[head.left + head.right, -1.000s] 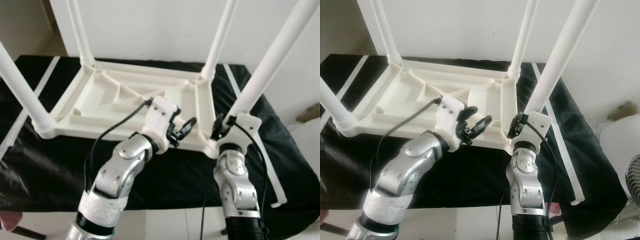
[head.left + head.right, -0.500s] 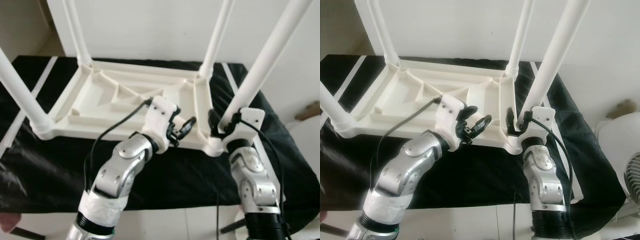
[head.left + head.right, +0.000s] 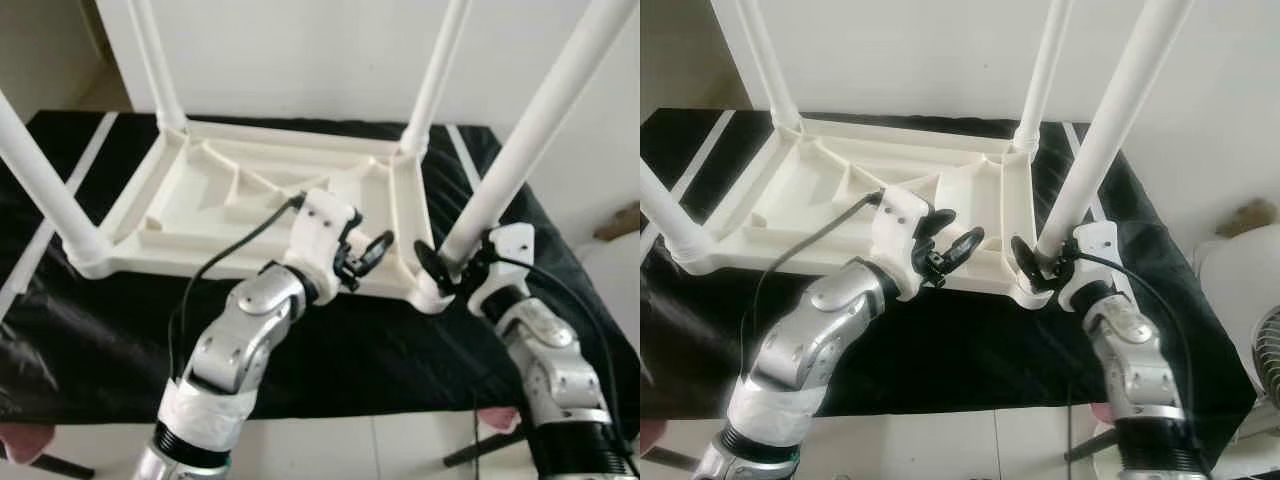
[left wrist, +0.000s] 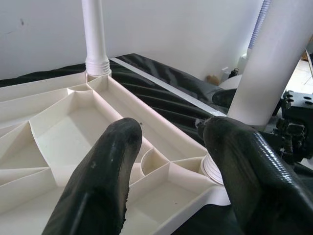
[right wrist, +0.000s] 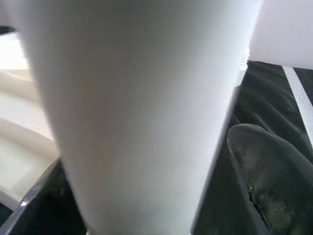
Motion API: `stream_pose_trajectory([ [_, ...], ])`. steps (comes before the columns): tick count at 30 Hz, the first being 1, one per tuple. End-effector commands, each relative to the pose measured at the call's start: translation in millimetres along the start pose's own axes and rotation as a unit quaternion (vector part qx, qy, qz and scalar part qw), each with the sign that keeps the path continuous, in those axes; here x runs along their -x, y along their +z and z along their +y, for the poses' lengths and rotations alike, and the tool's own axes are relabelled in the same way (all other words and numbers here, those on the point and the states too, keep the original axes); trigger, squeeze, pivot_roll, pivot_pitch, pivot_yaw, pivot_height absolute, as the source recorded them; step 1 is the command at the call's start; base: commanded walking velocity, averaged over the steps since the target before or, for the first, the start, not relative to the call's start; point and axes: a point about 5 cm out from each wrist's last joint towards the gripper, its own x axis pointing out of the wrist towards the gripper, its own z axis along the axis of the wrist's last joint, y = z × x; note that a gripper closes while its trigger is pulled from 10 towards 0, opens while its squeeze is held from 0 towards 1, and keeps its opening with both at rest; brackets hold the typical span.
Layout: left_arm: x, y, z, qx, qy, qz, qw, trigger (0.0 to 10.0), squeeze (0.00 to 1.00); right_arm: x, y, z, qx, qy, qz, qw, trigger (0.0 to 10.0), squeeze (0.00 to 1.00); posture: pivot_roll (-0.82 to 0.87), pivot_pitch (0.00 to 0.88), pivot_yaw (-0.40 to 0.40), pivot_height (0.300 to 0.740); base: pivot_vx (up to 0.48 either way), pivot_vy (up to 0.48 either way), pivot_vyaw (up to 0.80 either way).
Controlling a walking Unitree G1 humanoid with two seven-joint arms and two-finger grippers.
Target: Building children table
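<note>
A white plastic table (image 3: pixel 880 190) is lying upside down on a black-covered worktop (image 3: pixel 940 340), its legs sticking upward. The right claw (image 3: pixel 1032 262) is closing around the base of the near right leg (image 3: pixel 1100 140). The left claw (image 3: pixel 952 243) is hovering open over the table's near rim.

white plastic children's table (image 3: pixel 260 205) | upside down on black cloth | four legs up
</note>
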Motion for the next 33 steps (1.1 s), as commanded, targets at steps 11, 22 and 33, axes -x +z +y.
stream_pose_trajectory([
  [11,-1.4,-0.6,-3.1,0.002,-0.001,0.004,1.0,10.0,0.0,1.5,-9.9,-5.0,-0.008,0.041,0.011,0.999,0.0,0.0,-0.11,0.125,-0.02,0.74,0.0,0.0,0.0],
  [22,-0.9,-0.6,-4.5,0.003,-0.002,0.004,1.0,10.0,0.0,0.9,-15.7,-0.3,-0.042,0.015,0.019,0.999,10.0,0.0,-0.12,0.122,-0.025,0.74,0.0,0.0,0.0],
  [33,-1.2,-2.4,-5.4,0.004,-0.002,0.007,1.0,10.0,0.0,-0.4,-15.5,9.6,-0.055,-0.097,0.029,0.993,10.0,0.0,-0.13,0.129,-0.033,0.74,0.0,0.0,0.0],
])
